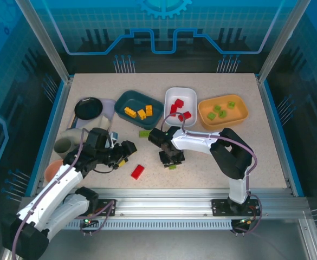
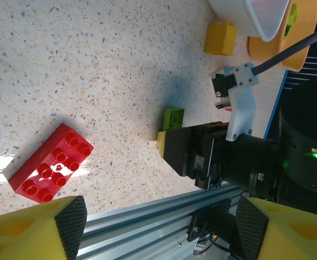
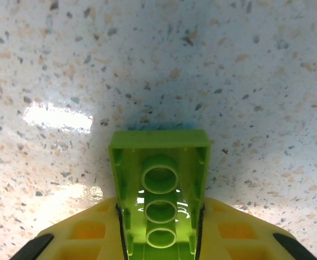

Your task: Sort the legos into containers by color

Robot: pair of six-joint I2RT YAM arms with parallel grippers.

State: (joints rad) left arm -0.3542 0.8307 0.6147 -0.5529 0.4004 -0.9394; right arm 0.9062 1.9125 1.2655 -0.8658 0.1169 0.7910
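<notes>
My right gripper (image 3: 159, 238) is shut on a lime green brick (image 3: 159, 179), underside up, just above the speckled table; from above it shows as the right gripper (image 1: 172, 161) with the green brick (image 1: 172, 167). A red brick (image 1: 137, 171) lies loose between the arms. My left gripper (image 2: 161, 227) is open and holds nothing, to the left of the red brick (image 2: 51, 169). The teal tray (image 1: 121, 98) holds yellow-orange bricks, the white tray (image 1: 187, 91) red ones, the orange tray (image 1: 240, 116) green ones.
A small lime green brick (image 1: 144, 133) lies in front of the teal tray. A black dish (image 1: 88, 108), a grey cup (image 1: 66, 144) and a pink bowl (image 1: 53, 170) stand at the left. The metal rail (image 1: 163, 196) runs along the near edge.
</notes>
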